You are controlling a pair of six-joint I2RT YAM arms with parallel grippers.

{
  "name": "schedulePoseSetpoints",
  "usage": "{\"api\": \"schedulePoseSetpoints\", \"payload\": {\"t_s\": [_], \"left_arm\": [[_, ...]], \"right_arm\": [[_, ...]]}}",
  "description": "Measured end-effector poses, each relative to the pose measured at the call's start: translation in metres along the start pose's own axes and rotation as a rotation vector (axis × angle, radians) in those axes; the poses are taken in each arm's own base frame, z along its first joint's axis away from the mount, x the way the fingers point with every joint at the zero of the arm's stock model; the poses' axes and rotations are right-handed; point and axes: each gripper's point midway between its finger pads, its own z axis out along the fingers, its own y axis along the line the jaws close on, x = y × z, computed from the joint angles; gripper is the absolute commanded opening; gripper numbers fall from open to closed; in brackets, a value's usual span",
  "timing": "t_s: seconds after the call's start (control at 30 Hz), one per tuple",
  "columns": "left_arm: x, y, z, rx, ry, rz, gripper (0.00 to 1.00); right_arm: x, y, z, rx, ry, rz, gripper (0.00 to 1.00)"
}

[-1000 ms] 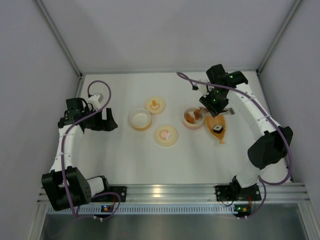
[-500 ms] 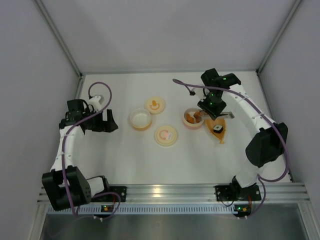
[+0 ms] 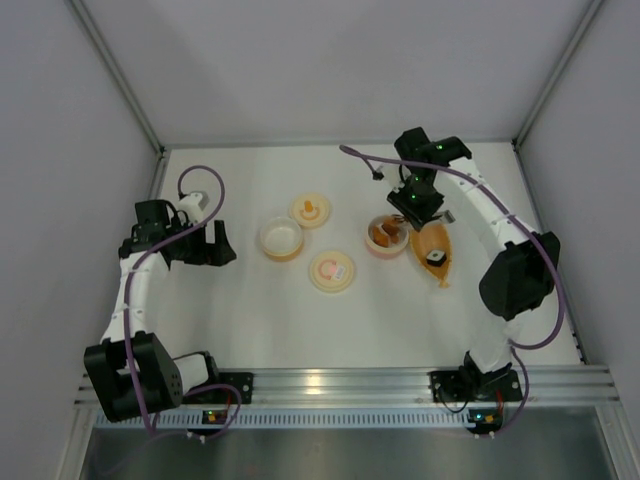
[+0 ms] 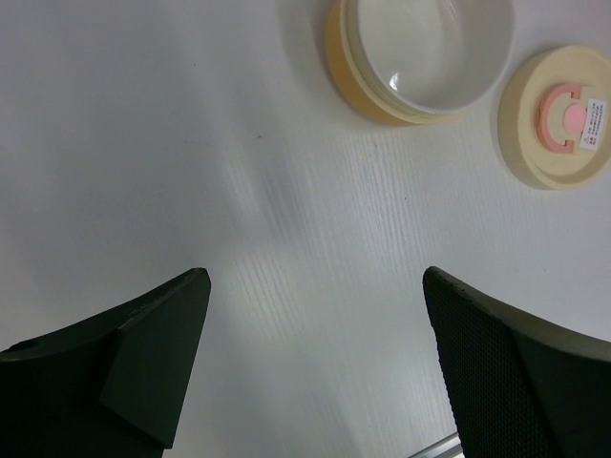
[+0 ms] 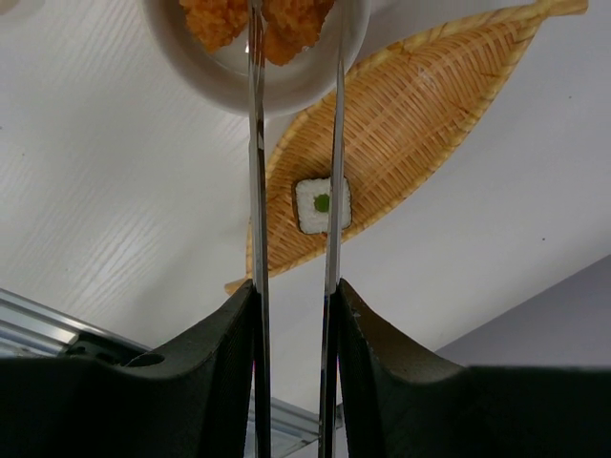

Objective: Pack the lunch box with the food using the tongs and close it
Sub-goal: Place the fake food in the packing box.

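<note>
The lunch box (image 3: 371,243), a small round cream container with a pink rim, holds orange-brown food chunks (image 3: 382,234). In the right wrist view its wall (image 5: 250,88) is at the top with the chunks (image 5: 218,19) inside. My right gripper (image 5: 294,286) is shut on the slim silver tongs (image 5: 256,181). Their two arms run up over the container, and the tips are cut off by the frame edge. In the top view this gripper (image 3: 412,205) hovers just behind the lunch box. The pink-marked lid (image 3: 331,270) lies flat, also visible in the left wrist view (image 4: 563,114). My left gripper (image 4: 315,277) is open and empty.
A woven orange boat-shaped tray (image 3: 430,243) with one sushi roll piece (image 5: 321,203) lies right of the lunch box. An empty yellow-rimmed container (image 3: 281,238) and an orange-marked lid (image 3: 311,209) sit mid-table. The left gripper (image 3: 222,246) waits at the left.
My right arm has moved only slightly left, keeping the tongs by the lunch box and the woven tray. The left arm has not moved.
</note>
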Motion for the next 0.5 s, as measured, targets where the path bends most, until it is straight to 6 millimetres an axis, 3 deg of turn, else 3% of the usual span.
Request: {"api": "schedulePoseSetpoints", "payload": {"t_s": [0.2, 0.5], "left_arm": [[0.0, 0.0, 0.0, 0.0, -0.001, 0.003, 0.98], [0.0, 0.0, 0.0, 0.0, -0.001, 0.005, 0.98]], "right_arm": [[-0.008, -0.001, -0.008, 0.003, -0.034, 0.019, 0.41], [-0.012, 0.0, -0.011, -0.005, -0.056, 0.029, 0.45]]}}
